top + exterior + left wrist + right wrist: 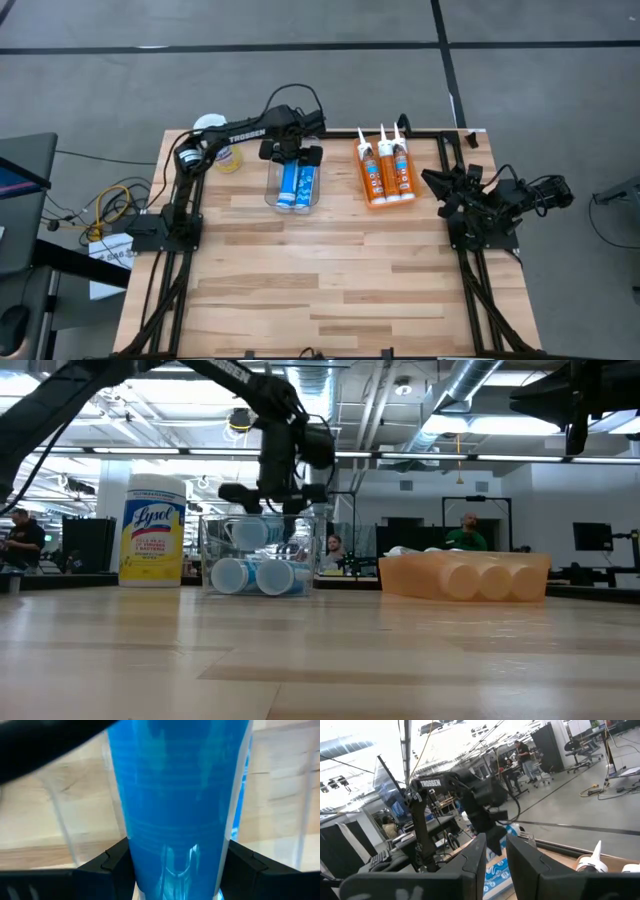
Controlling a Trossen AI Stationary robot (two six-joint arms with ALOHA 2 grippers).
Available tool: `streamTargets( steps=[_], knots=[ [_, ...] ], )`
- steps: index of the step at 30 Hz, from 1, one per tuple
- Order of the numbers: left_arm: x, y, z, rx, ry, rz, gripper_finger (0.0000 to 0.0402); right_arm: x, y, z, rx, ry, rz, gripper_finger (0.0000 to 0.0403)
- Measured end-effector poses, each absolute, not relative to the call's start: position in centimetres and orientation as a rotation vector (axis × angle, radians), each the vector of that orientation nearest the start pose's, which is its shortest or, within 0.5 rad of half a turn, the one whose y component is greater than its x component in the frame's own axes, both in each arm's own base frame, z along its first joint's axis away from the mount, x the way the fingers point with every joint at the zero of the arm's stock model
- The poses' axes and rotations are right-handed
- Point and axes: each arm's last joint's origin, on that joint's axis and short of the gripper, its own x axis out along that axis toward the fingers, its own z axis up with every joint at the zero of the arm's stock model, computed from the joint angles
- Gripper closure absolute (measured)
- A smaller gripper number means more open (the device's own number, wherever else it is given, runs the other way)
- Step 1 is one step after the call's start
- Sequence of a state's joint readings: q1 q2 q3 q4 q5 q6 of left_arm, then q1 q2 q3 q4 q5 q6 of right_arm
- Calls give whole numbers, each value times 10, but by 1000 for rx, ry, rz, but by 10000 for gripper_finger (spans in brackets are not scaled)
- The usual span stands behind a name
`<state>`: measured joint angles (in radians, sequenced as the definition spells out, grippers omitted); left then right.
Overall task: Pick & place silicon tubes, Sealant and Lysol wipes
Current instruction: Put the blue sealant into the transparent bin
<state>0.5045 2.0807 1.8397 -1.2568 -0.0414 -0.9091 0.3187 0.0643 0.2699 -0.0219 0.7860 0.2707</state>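
A clear plastic bin [293, 190] stands at the table's far middle, with two blue silicone tubes [252, 576] lying side by side on its floor. My left gripper [292, 153] reaches down into the bin and is shut on a third blue tube [175, 795], which sits above those two. The Lysol wipes [152, 530], a yellow-labelled canister with a white lid, stand upright left of the bin. Three orange sealant tubes [385, 172] lie side by side right of the bin. My right gripper [495, 865] is folded back at the table's right edge, empty, with a narrow gap between its fingers. My left gripper pinches the blue tube's round body [175, 865] between its two fingers [112, 865], one on each side. The fingers come from above, pointing down, and lie across the tube. The tube lies level inside the bin, its end [248, 532] above the two lower tubes; whether it touches them I cannot tell.
The right arm [490, 200] rests folded over its base at the right edge. Cables and papers [105, 215] lie off the table's left side. The wooden tabletop [330, 290] stretches toward the near edge. People and desks show in the room behind.
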Motion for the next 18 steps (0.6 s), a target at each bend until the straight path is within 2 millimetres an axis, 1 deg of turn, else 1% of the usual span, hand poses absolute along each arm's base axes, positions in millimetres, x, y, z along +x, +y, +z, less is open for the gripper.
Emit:
streamTargets(
  steps=[4, 9, 18],
  knots=[
    [363, 202, 219, -1066, 1236, 1097, 200, 74, 3, 245, 363, -220, -443, 337],
    [368, 204, 205, -1070, 1261, 1084, 200, 74, 3, 245, 364, -221, -442, 337],
    [370, 206, 205, -1042, 1236, 1077, 200, 74, 3, 245, 364, -221, -441, 337]
  ],
)
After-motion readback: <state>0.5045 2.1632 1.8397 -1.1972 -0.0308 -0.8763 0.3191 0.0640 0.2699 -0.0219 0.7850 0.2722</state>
